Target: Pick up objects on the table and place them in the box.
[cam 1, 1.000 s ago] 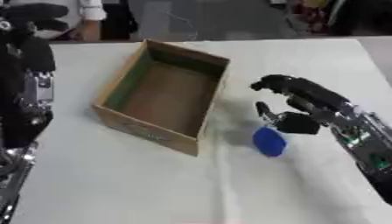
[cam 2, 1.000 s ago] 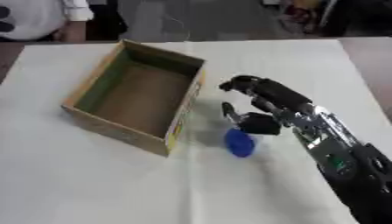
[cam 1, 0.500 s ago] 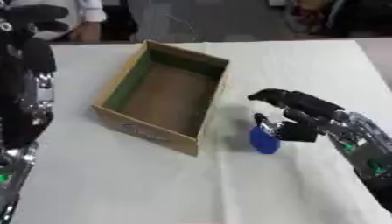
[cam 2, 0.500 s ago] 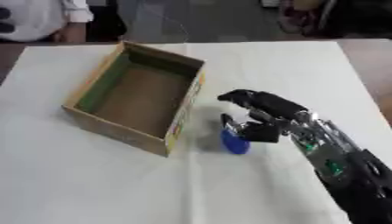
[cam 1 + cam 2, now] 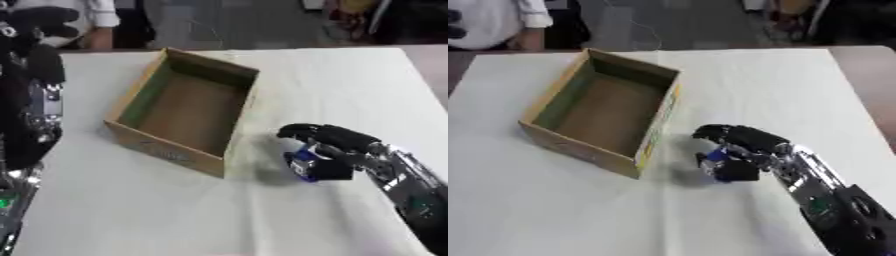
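A small blue object [image 5: 302, 162] lies on the white table just right of the open cardboard box [image 5: 185, 109]. My right hand [image 5: 337, 150] covers it from the right, fingers open over its top and thumb under it, so most of it is hidden. The box looks empty inside. My left hand [image 5: 39, 22] is held up at the left edge of the left eye view, above the table and away from the box; its fingers look curled.
The white table [image 5: 737, 85] stretches behind and to the right of the box. My left arm [image 5: 31, 125] hangs along the left edge. A person stands beyond the table's far edge at upper left.
My right hand has come down and left onto the blue object, and its fingers are still open. The box and the left arm have stayed put.
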Robot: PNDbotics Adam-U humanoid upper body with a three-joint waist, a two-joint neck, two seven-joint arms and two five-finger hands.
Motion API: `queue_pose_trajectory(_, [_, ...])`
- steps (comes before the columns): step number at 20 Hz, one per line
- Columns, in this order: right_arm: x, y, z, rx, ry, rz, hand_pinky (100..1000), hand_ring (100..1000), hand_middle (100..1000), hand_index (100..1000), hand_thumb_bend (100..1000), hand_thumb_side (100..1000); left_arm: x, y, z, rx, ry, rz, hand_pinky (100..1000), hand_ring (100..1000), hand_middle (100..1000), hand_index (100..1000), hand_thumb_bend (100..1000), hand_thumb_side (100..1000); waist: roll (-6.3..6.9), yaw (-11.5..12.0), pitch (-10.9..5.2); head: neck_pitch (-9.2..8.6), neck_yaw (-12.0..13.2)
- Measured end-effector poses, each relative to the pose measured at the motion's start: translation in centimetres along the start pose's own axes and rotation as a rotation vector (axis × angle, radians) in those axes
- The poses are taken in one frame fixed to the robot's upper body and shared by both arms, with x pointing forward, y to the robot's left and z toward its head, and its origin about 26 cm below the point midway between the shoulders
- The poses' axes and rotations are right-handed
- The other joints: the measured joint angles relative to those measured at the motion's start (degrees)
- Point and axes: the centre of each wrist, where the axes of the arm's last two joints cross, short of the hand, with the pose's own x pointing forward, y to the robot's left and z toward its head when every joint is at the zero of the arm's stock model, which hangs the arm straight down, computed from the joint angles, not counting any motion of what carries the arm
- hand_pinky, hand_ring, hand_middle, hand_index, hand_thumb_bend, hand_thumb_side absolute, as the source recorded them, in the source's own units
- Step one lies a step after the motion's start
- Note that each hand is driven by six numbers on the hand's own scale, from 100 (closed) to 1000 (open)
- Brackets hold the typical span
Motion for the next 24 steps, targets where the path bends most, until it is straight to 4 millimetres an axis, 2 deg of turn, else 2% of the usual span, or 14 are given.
queue_pose_trajectory(6, [-0.9,0.4,-0.5,0.002,0.007,0.012,926,1000,993,1000,108,1000,0.0,0.0,-0.1,0.000,-0.003,0.001,655,691,899,766,100,750,0.16,0.1,0.27,-0.49,-0.1])
queue_pose_trajectory(14, [-2.3,1.3,-0.8,-0.005,-0.021,0.021,893,1000,1000,1000,185,994,0.1,-0.1,-0.3,0.002,-0.008,0.002,655,691,899,766,100,750,0.24,0.2,0.38,-0.52,-0.8])
queue_pose_trajectory(15, [-2.4,1.4,-0.8,-0.007,-0.030,0.025,817,1000,1000,1000,207,863,0.1,-0.1,-0.3,0.002,-0.008,0.002,655,691,899,766,100,750,0.24,0.2,0.38,-0.52,-0.9])
queue_pose_trajectory(16, [-2.5,1.5,-0.8,-0.010,-0.040,0.030,808,1000,1000,1000,208,850,0.1,-0.1,-0.3,0.001,-0.008,0.003,655,691,899,766,100,750,0.25,0.2,0.38,-0.52,-1.0])
queue_pose_trajectory(17, [-2.6,1.5,-0.8,-0.013,-0.048,0.034,600,959,971,1000,188,746,0.1,-0.1,-0.3,0.001,-0.008,0.003,655,692,900,766,100,750,0.27,0.2,0.38,-0.52,-1.0])
queue_pose_trajectory(18, [-2.7,1.6,-0.8,-0.020,-0.055,0.039,526,916,944,998,177,728,0.1,-0.1,-0.3,0.000,-0.008,0.003,656,692,900,766,100,750,0.32,0.2,0.38,-0.52,-1.0])
queue_pose_trajectory(19, [-2.9,1.8,-0.8,-0.029,-0.059,0.042,288,792,863,920,127,682,0.1,-0.1,-0.3,0.000,-0.008,0.003,656,692,900,766,100,750,0.35,0.2,0.38,-0.52,-1.0])
queue_pose_trajectory(20, [-3.0,1.9,-0.8,-0.045,-0.062,0.043,170,714,815,874,109,650,0.1,-0.1,-0.3,0.000,-0.008,0.003,656,692,900,766,100,750,0.39,0.2,0.41,-0.52,-1.0])
queue_pose_trajectory(21, [-3.1,2.0,-0.8,-0.067,-0.062,0.041,100,552,725,793,100,566,0.1,-0.1,-0.3,0.000,-0.008,0.003,656,692,900,766,100,750,0.39,0.2,0.42,-0.52,-1.1])
queue_pose_trajectory(22, [-3.3,2.1,-0.8,-0.093,-0.062,0.038,100,579,742,807,100,584,0.1,-0.1,-0.3,0.000,-0.008,0.003,656,692,900,766,100,750,0.40,0.2,0.44,-0.52,-1.1])
queue_pose_trajectory(23, [-3.4,2.3,-0.8,-0.124,-0.064,0.036,100,335,513,600,100,355,0.1,-0.1,-0.3,0.001,-0.009,0.003,656,692,900,766,100,750,0.43,0.2,0.52,-0.52,-1.1])
queue_pose_trajectory(24, [-3.5,2.4,-0.9,-0.159,-0.068,0.034,100,266,441,518,100,266,0.1,-0.1,-0.3,0.001,-0.009,0.004,656,692,900,766,100,750,0.47,0.2,0.61,-0.52,-1.3])
